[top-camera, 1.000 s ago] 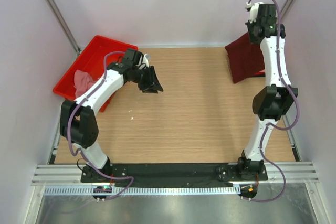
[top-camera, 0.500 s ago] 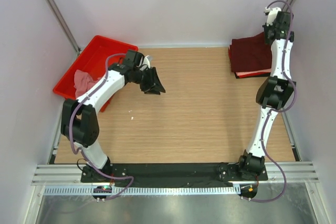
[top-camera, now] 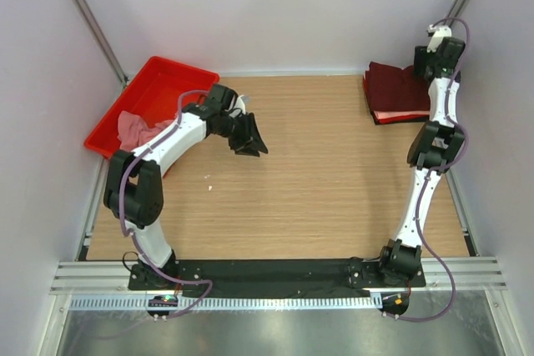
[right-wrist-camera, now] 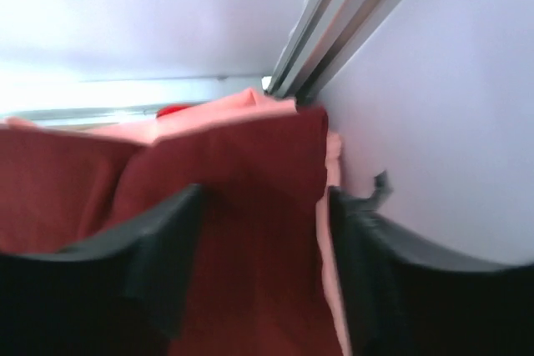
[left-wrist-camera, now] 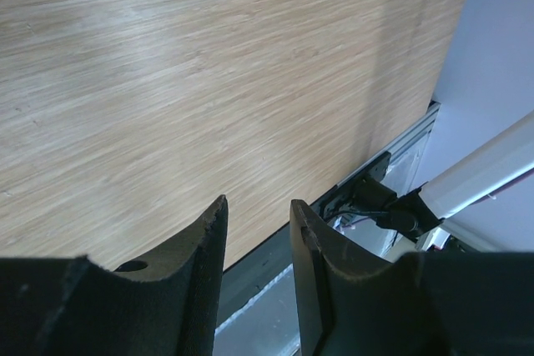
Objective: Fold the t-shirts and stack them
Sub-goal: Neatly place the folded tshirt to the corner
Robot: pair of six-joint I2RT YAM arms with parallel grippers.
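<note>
Pale walls (top-camera: 275, 14) close in a wooden table (top-camera: 334, 181). At its far right corner a folded maroon shirt (top-camera: 396, 87) lies on top of a salmon shirt (top-camera: 390, 116), whose edge shows along the near side. The right gripper (right-wrist-camera: 265, 198) hangs just over this pile, fingers spread wide, the maroon cloth beneath the gap. At the far left a red tray (top-camera: 163, 72) holds a crumpled pink shirt (top-camera: 132, 128). The left gripper (left-wrist-camera: 257, 206) hovers over bare wood near the tray, fingers slightly parted, pinching nothing.
</note>
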